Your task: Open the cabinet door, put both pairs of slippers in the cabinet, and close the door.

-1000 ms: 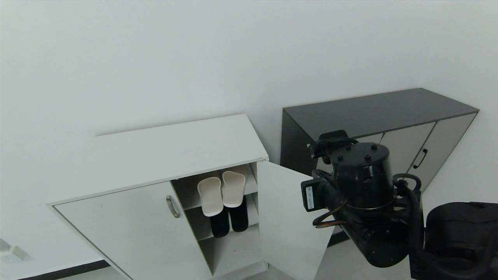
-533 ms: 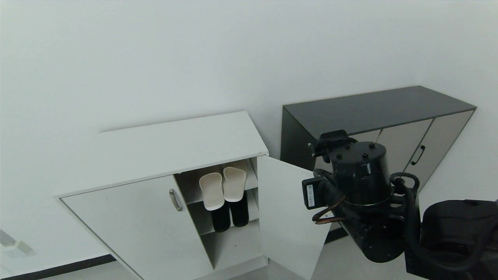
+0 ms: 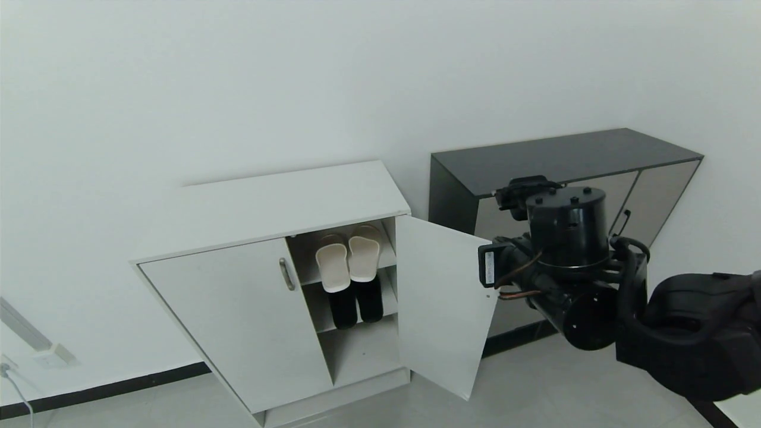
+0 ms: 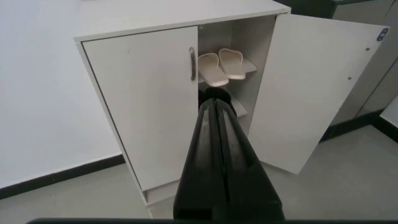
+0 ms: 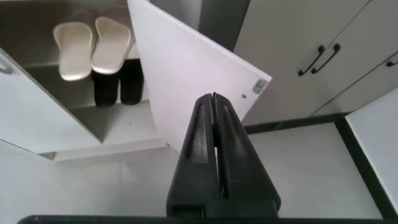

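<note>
Cabinet door (image 3: 443,303) on the right of the white cabinet (image 3: 279,199) hangs wide open, its free edge swung out toward us. Closest to us, our right hand (image 5: 214,96) hangs in front of that door, fingers pressed flat together and grasping nothing. Our left hand (image 4: 217,102) is likewise clenched and empty, pointing at the edge where the closed left door (image 3: 238,321) meets the open compartment. Past the hands, inside the cabinet, the white slippers (image 3: 349,258) lie side by side on the upper shelf (image 3: 386,257), their ends jutting over its front edge. The black slippers (image 3: 357,306) sit right beneath them on the middle shelf (image 3: 389,314). Farther off on our right, a dark cabinet (image 3: 559,154) stands near the white one, both backed against the wall (image 3: 238,89).
</note>
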You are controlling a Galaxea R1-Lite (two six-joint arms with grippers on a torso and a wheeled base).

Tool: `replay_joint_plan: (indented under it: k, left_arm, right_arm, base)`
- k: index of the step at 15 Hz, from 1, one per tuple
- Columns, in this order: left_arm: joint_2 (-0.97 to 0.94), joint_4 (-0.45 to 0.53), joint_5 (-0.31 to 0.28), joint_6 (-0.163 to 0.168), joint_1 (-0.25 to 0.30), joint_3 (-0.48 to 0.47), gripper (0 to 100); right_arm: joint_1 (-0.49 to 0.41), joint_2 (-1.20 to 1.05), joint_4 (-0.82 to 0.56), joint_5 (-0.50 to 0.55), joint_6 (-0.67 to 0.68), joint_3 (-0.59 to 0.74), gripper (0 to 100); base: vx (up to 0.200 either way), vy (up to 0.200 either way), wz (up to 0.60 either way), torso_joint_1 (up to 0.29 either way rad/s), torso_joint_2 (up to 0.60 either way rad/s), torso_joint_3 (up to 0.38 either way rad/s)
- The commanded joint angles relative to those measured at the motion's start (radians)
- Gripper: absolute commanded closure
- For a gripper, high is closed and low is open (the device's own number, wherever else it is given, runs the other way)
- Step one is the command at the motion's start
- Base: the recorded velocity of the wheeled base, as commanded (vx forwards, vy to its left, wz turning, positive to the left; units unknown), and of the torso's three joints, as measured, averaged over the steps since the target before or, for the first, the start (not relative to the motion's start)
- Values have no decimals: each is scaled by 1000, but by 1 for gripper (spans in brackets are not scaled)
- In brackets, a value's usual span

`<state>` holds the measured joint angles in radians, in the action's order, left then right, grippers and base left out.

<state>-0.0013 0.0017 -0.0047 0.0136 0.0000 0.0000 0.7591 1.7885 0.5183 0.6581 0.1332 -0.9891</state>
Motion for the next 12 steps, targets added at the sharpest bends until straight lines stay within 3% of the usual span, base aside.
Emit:
replay_joint_plan:
  k: [1, 4, 8, 12]
  left_arm:
    - [1, 0, 0, 0, 0, 0, 100]
    - [1, 1, 0, 0, 0, 0, 100]
    - [1, 1, 0, 2, 0, 0, 100]
    - [1, 1, 0, 2, 0, 0, 100]
  right_arm:
    - [-95, 68, 2, -25, 6, -57, 100]
    - [-205, 155, 9, -143, 59, -154, 100]
    - [-281, 299, 5, -167, 60, -307, 100]
    - [-314, 388, 5, -175, 63, -371, 100]
  base:
    - [0, 0, 0, 0, 0, 0]
    - [0, 0, 0, 0, 0, 0]
    - [0, 0, 0, 0, 0, 0]
    - [0, 0, 0, 0, 0, 0]
